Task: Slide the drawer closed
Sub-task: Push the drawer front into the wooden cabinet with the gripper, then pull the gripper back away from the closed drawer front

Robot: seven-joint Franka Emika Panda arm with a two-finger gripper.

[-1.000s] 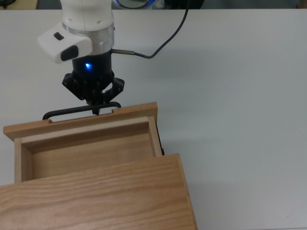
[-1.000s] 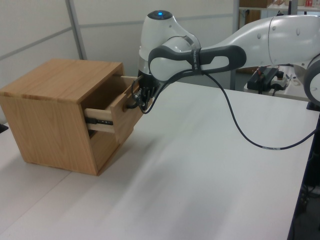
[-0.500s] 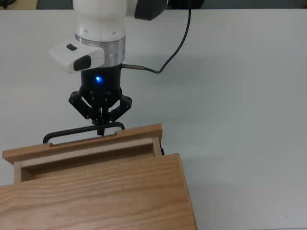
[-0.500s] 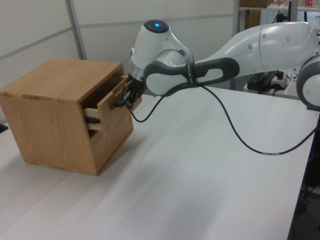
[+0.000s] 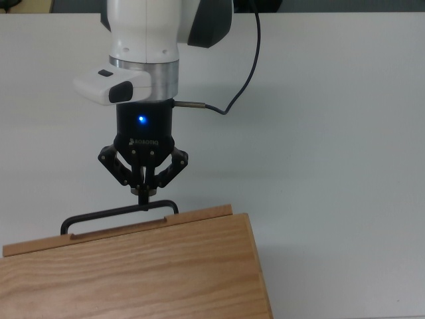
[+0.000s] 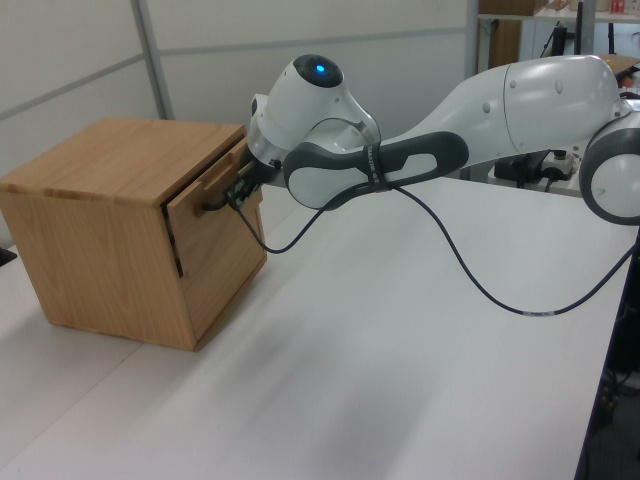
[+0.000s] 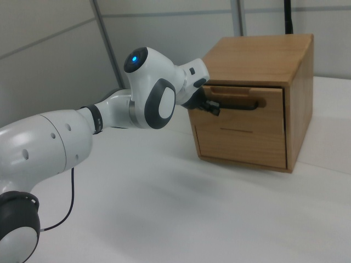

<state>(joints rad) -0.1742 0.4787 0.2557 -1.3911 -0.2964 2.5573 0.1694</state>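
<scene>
The drawer (image 5: 119, 228) sits almost flush in its light grained wood cabinet (image 6: 110, 215) at the lower left of the top view, only its front panel edge and thin black bar handle (image 5: 118, 215) showing. My gripper (image 5: 143, 193) meets that handle with its fingers pinched together at the tips, nothing clasped between them. Beneath lies a smooth white table (image 5: 332, 133), with pale wall panels (image 6: 80, 60) behind and my black cable (image 6: 480, 285) hanging from the arm above the tabletop.

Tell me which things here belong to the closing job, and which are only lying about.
Belonging to the job:
- light-wood drawer front with thin black bar handle
- robot's black hand
- wooden cabinet

Only lying about:
- black cable
- white table
</scene>
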